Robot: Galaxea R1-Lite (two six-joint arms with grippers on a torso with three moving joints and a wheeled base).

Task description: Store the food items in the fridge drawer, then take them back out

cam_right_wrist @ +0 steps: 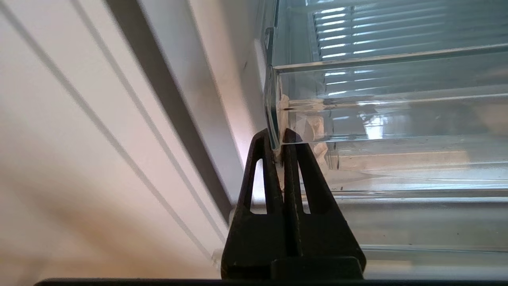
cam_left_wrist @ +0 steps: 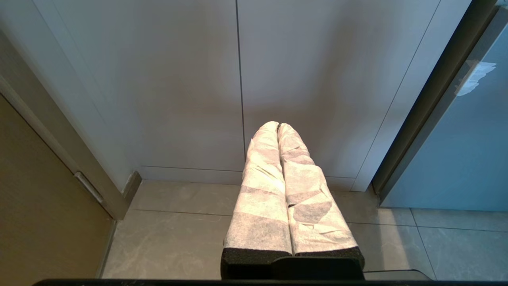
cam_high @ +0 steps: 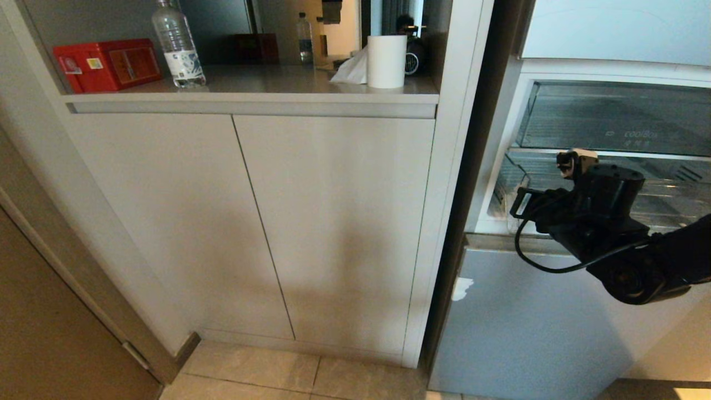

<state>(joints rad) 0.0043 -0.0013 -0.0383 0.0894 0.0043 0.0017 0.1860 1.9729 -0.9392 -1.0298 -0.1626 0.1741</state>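
Right gripper (cam_right_wrist: 281,137): your jaws are clamped on the fridge drawer (cam_right_wrist: 389,119) corner, centre frame.
Left gripper (cam_left_wrist: 278,126): your jaws are together, facing cabinet doors (cam_left_wrist: 238,79).

Grey countertop (cam_high: 266,83) set into the cabinet niche at upper left, above two plain cabinet doors (cam_high: 250,222). Red box (cam_high: 106,64) at its left end, clear water bottle (cam_high: 178,44) upright just beside it. Further right, white paper roll (cam_high: 387,61) standing near the front edge, crumpled tissue (cam_high: 351,71) touching its left side. Second small bottle (cam_high: 304,39) further back; dark round object behind the roll, too hidden to identify. Below, beige floor tiles (cam_left_wrist: 178,234) running up to the cabinet base. To the right, open fridge with clear drawers (cam_high: 611,119) stacked one over another; contents impossible to make out.
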